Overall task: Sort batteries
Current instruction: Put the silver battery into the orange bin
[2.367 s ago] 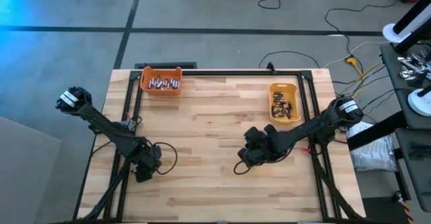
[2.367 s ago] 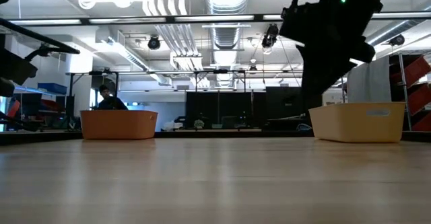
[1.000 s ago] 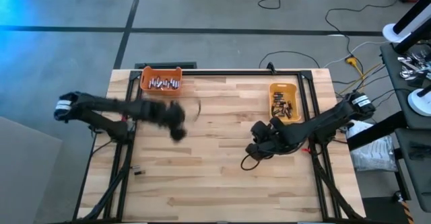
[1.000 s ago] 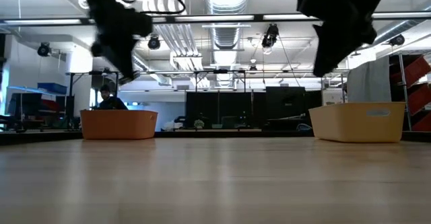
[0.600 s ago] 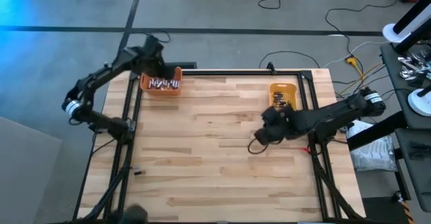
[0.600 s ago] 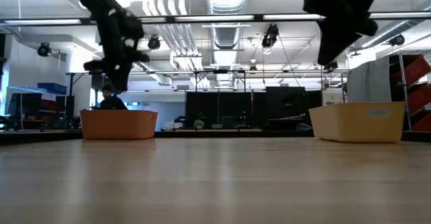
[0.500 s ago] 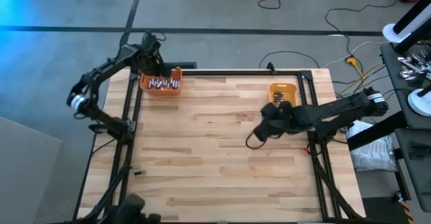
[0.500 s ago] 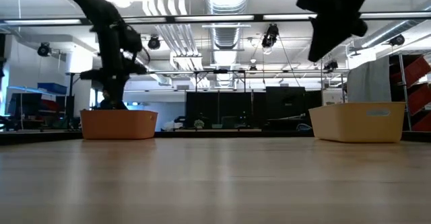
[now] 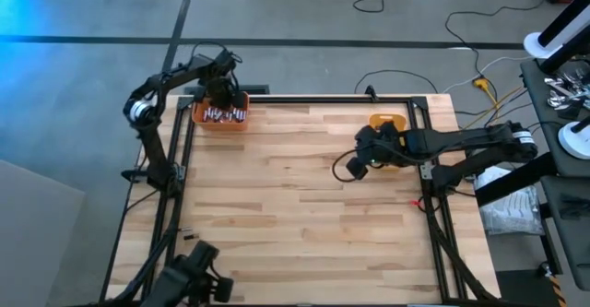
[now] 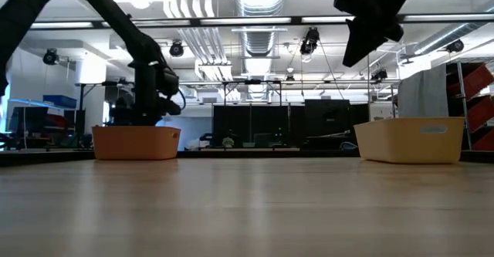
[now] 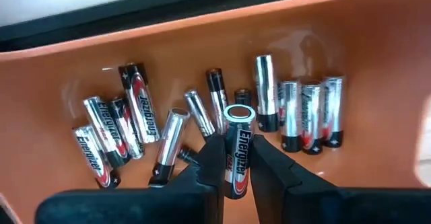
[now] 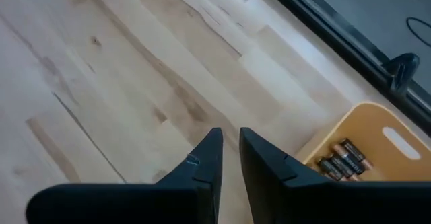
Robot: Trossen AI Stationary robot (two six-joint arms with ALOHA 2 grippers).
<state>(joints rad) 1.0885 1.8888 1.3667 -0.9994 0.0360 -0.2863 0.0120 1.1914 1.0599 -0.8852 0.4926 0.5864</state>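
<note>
My left gripper [image 11: 237, 173] is down inside the orange bin [image 9: 221, 115] at the table's far-left corner, shut on a silvery battery [image 11: 237, 143]. Several more silvery batteries [image 11: 296, 116] lie on the bin's floor below it. In the low view my left gripper [image 10: 151, 95] reaches just above the orange bin [image 10: 136, 143]. My right gripper [image 12: 230, 153] hangs high over bare wood beside the yellow bin [image 12: 377, 146], open by a narrow gap and holding nothing. Dark batteries [image 12: 340, 160] lie in that bin. My left gripper pinches the silvery battery by its lower body [image 11: 236, 167] between the two fingers. It comes from above, pointing down into the bin. The battery lies along the fingers, its flat end [image 11: 238, 113] sticking out past the tips, over the batteries on the bin's floor.
The right arm [image 9: 442, 143] stretches across the yellow bin [image 9: 387, 121] and hides most of it. A black frame rail [image 9: 304, 97] runs along the far edge. Bare wood [image 9: 295, 215] covers the middle and near table. A dark object [image 9: 198, 275] reaches over the table's near edge, left of the middle.
My left gripper swung fast from over the table's left part to the far-left corner, then dropped down into the orange bin with the battery. My right gripper travelled toward the far edge, closer to the yellow bin, rising.
</note>
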